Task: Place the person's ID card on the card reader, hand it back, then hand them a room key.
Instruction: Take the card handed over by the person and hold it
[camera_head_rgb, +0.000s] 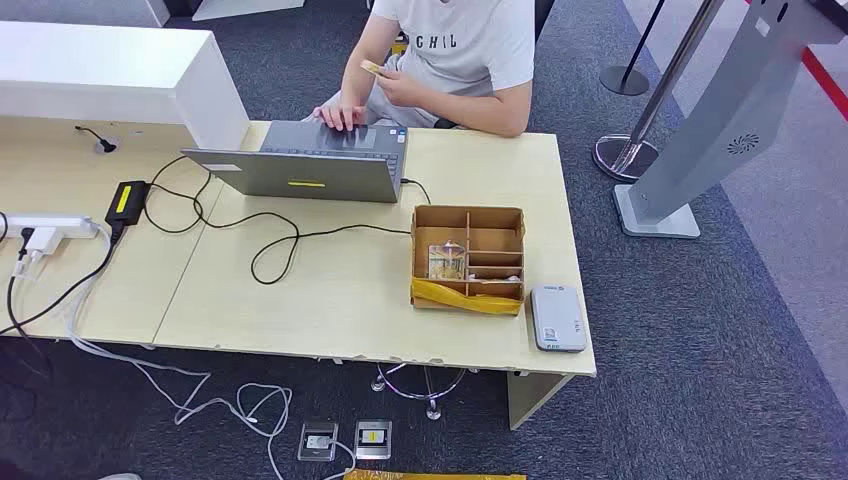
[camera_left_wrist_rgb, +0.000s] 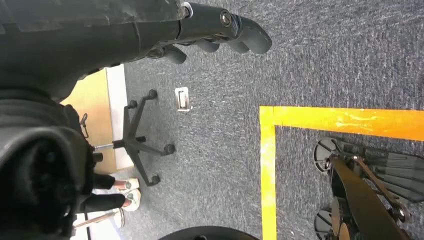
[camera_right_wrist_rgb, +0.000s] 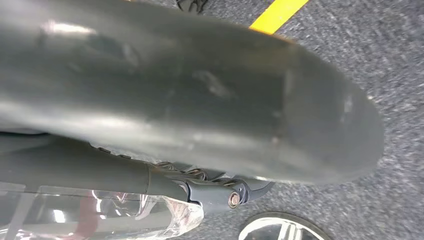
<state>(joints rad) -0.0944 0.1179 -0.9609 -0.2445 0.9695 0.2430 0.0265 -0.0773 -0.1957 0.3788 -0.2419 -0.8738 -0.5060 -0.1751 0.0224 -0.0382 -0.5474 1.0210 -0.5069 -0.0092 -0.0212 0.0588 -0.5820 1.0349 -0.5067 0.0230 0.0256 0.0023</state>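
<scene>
From the head view I have the long pale desk across the middle, with a person seated at its far side. One of their hands rests on the keys of the grey laptop; the other holds the ID card up near their chest, well apart from anything of mine. Nearer to me stands a cardboard tray with dividers. Something printed sits in one compartment, possibly the room keys, though I cannot tell. Just beside the tray, at the desk's near right corner, lies the grey card reader, flat and bare.

Both my arms hang down beside the desk. In the left wrist view my left hand points at the carpet with its fingers loosely apart and nothing in them. In the right wrist view my right hand is mostly hidden behind its thumb, so I cannot tell how its fingers lie.

I judge nothing of the task is done yet. The card should be light, thin, stiff and slick. I would pinch it by the free edge away from the person's fingers, firmly enough that it does not slide, then lay it flat on the reader.
</scene>
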